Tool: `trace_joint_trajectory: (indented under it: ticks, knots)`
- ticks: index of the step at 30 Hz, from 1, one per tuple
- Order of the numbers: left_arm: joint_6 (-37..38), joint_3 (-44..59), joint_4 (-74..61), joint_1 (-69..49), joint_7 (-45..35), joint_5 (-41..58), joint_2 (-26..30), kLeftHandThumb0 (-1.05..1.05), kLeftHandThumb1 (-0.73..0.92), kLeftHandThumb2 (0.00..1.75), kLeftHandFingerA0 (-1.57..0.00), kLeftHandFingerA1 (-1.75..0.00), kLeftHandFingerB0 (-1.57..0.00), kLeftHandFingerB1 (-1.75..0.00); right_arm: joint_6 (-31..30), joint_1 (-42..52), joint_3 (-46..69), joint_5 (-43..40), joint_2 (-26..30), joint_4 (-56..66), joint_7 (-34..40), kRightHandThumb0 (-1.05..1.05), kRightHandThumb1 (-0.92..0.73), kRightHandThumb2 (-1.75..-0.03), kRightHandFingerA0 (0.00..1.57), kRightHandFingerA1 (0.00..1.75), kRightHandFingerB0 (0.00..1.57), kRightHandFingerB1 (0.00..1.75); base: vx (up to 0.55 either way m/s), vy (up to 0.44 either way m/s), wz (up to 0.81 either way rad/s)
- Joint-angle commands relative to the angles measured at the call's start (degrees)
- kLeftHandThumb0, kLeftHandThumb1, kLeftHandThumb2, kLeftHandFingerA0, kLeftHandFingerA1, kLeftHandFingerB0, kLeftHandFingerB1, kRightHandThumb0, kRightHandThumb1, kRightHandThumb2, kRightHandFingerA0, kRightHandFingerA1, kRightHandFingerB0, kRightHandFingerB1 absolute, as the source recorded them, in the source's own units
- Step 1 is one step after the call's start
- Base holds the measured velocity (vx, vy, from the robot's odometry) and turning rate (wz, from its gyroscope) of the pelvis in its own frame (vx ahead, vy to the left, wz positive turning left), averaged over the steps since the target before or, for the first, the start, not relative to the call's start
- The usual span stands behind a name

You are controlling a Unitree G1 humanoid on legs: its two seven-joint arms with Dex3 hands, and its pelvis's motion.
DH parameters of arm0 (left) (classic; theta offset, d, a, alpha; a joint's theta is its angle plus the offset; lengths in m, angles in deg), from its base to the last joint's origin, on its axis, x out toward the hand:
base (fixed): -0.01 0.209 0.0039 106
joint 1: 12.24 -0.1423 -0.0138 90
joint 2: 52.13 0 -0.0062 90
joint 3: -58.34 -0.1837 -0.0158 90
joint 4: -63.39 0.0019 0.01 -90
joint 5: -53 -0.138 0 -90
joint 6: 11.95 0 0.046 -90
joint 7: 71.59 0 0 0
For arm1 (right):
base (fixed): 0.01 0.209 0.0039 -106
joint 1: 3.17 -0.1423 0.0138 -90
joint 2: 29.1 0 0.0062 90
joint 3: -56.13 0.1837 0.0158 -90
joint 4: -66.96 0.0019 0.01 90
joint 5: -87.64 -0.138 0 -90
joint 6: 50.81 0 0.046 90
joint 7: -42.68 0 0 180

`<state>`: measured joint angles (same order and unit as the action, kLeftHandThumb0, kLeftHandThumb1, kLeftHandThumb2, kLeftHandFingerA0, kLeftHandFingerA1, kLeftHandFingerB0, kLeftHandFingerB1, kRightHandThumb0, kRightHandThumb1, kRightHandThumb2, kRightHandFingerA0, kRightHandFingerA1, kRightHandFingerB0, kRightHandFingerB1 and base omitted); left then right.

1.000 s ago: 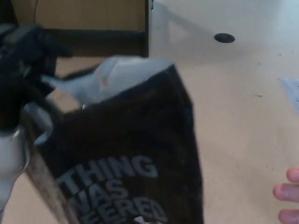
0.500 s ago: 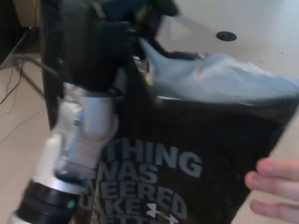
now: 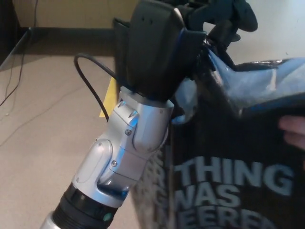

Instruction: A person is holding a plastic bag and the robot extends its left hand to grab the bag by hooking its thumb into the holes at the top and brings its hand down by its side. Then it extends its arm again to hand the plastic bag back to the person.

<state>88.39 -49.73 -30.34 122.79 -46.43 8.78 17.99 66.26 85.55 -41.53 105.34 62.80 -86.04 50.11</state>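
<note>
Left hand hooked into bag top; person's fingers at right edge.

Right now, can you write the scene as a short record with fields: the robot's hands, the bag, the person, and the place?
left hand: black hand raised at the top of the picture, fingers hooked into the top of the bag
right hand: not in view
bag: black plastic bag with pale blue lining at the open top; white print reads "THING WAS", lower lines cut off
person: fingers touching the bag's right side
place: beige floor; a thin black cable lies on it at left
</note>
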Motion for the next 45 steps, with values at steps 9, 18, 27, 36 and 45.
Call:
trace_joint_trajectory:
  ticks: [9,18,27,36,45]
  knots:
    - [-1.39,0.65,-3.37,-2.07,-3.83,0.52,0.98,-0.14,0.67,0.77,-1.00,-1.67,-0.84,-1.20,0.21,0.47,-1.09,0.35,0.08,-0.27,0.23,-0.33,-0.69,-0.61,0.80,0.57,0.64,0.45,0.00,0.000,0.00]
    - [-10.38,-0.99,-11.28,-8.40,-29.26,9.26,7.97,-0.67,0.46,0.56,0.00,-0.22,0.00,-0.12,-0.08,0.58,-1.35,0.48,0.10,-0.11,0.45,-0.33,-0.69,-0.61,0.81,0.60,0.64,0.44,0.00,0.000,0.00]
    - [-13.68,-0.83,-13.44,-9.97,-37.97,9.13,14.67,-0.76,0.43,0.85,0.00,0.00,0.00,0.00,-0.14,0.10,-1.52,0.55,0.20,0.20,0.11,-0.33,-0.69,-0.60,0.81,0.68,0.65,0.44,0.00,0.000,0.00]
    - [-14.53,0.42,-15.52,-12.24,-40.24,10.56,17.24,-0.74,0.40,0.86,0.00,-0.01,0.00,0.00,-0.32,0.77,-1.35,0.17,-0.01,0.43,0.01,-0.34,-0.69,-0.61,0.79,0.62,0.65,0.44,0.00,0.000,0.00]
    - [-10.26,8.65,-18.26,-15.71,-41.32,18.50,23.47,-1.04,0.49,0.71,0.00,-0.05,0.00,0.00,0.23,-0.84,-1.06,0.04,0.77,-0.11,-0.57,-0.32,-0.69,-0.60,0.81,0.72,0.65,0.45,0.00,0.000,0.00]
